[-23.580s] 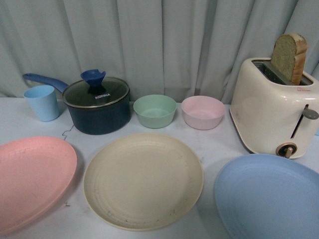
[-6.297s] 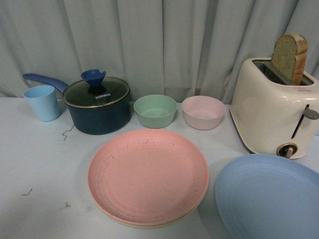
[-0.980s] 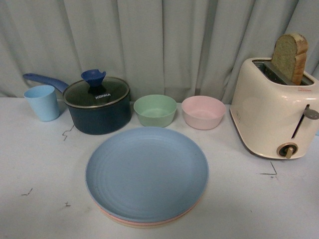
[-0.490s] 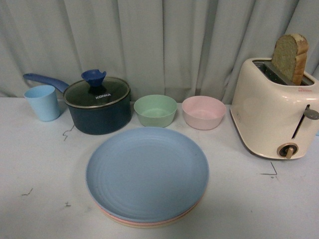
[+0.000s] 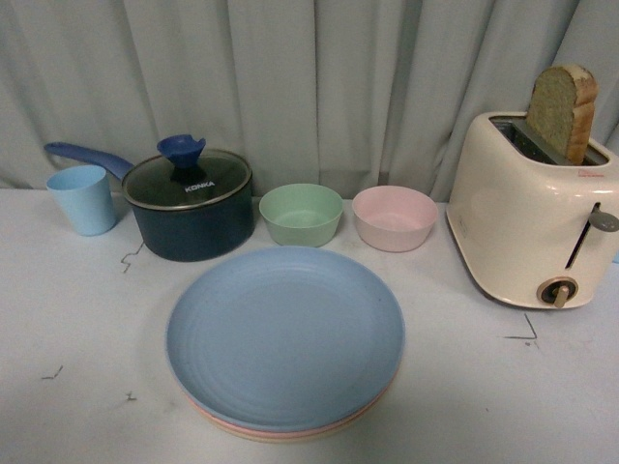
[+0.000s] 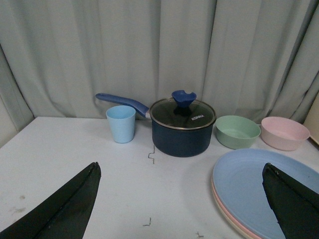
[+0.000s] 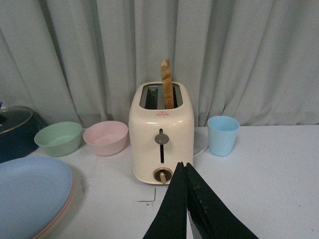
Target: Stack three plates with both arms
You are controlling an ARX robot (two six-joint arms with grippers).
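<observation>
Light blue plate (image 5: pixel 285 333) tops pink plate (image 5: pixel 290 428), cream apparently beneath, mid-surface (image 5: pixel 77 319); left tool (image 6: pixel 182 199) spread wide, right tool (image 7: pixel 187 199) clenched, empty; stack looks complete; retract clear, avoid nudging rims.

The blue plate (image 5: pixel 285 333) covers the pink plate (image 5: pixel 221 422) and the cream plate (image 5: pixel 259 437); only thin rims peek out at 6 o'clock. In the left wrist view the picture's edge cuts off the stack. In the right wrist view the edge cuts off the pot (image 7: pixel 15 132), showing only part of it.
</observation>
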